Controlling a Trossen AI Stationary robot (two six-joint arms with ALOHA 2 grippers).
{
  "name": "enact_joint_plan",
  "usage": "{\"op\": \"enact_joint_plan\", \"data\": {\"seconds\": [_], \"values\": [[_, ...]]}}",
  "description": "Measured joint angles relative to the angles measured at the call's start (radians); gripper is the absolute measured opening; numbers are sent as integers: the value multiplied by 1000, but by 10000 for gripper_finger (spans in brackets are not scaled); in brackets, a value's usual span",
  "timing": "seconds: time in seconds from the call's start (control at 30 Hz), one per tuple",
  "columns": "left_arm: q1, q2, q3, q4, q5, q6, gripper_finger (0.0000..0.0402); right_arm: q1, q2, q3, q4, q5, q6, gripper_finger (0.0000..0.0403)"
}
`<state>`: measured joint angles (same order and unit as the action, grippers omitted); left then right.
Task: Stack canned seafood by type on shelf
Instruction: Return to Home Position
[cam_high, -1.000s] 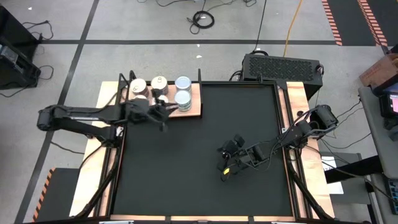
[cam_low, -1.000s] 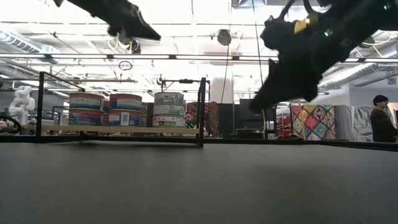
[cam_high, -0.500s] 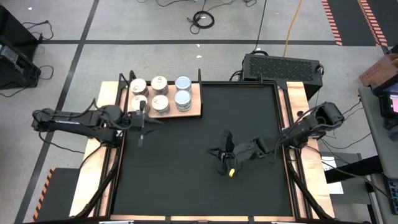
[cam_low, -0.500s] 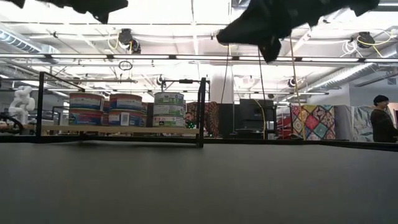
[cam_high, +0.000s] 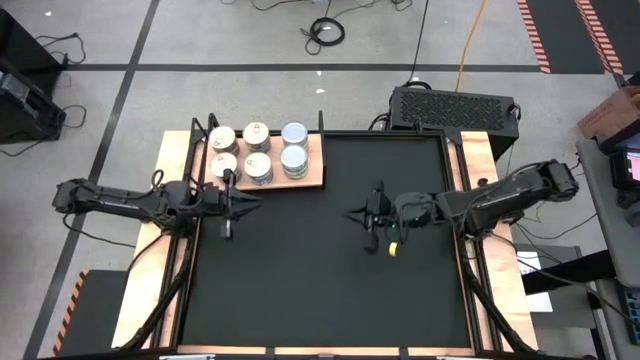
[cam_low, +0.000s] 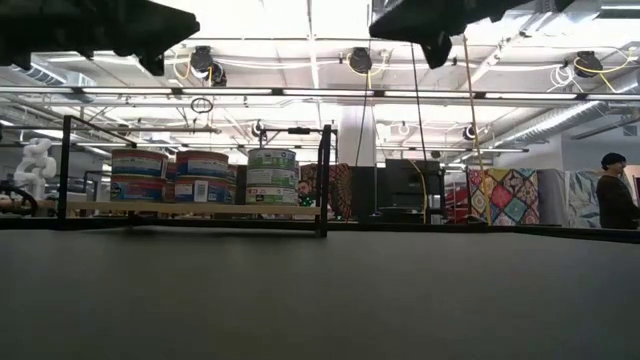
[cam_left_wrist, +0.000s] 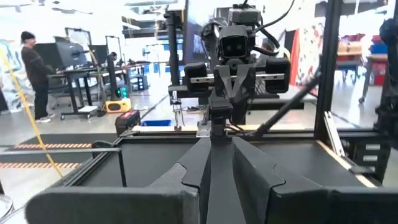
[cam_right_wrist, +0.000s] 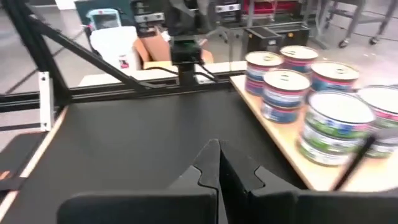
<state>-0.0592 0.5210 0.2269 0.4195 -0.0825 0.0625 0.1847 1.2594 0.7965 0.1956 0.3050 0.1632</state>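
The shelf (cam_high: 313, 176), a pale wooden board with visible grain, lies flat at the corner of the black tabletop (cam_high: 320, 260) on the left arm's side. The canned seafood (cam_high: 258, 165) stands upright on it in two close rows of three. Four tops are silvery-gold and the right-hand pair pale bluish-white. Seen level, the tins are stacked, with the green-labelled stack (cam_low: 272, 176) at the right end.

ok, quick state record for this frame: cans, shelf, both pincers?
cans: stacked on the shelf, six tops showing, two rows of three
shelf: at the black mat's far-left corner
left pincer: above the mat beside the shelf, holding nothing
right pincer: shut, empty, above mid-mat
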Motion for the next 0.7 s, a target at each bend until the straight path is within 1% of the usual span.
{"op": "enact_joint_plan", "data": {"seconds": [0.1, 0.17, 0.27, 0.33, 0.47, 0.57, 0.7], "values": [[13, -1, 0, -3, 7, -39, 67, -26, -41, -1, -79, 0, 0, 0], [17, -8, 0, -19, 23, -55, 67, -37, -61, -13, -98, -1, -1, 0], [21, -44, 0, -76, 25, -57, 67, -51, -105, -66, -94, -2, 4, 0], [21, -86, -1, -125, -5, -71, 67, -64, -151, -125, -85, 1, 25, 0], [21, -196, -1, -197, -22, -93, 67, -94, -275, -293, 74, 2, 67, 0], [21, -273, -29, -193, -28, -110, 67, -116, -369, -424, 225, -16, 84, 0], [21, -358, -77, -198, -89, -147, 67, -133, -472, -569, 380, -26, 108, 0]]}}
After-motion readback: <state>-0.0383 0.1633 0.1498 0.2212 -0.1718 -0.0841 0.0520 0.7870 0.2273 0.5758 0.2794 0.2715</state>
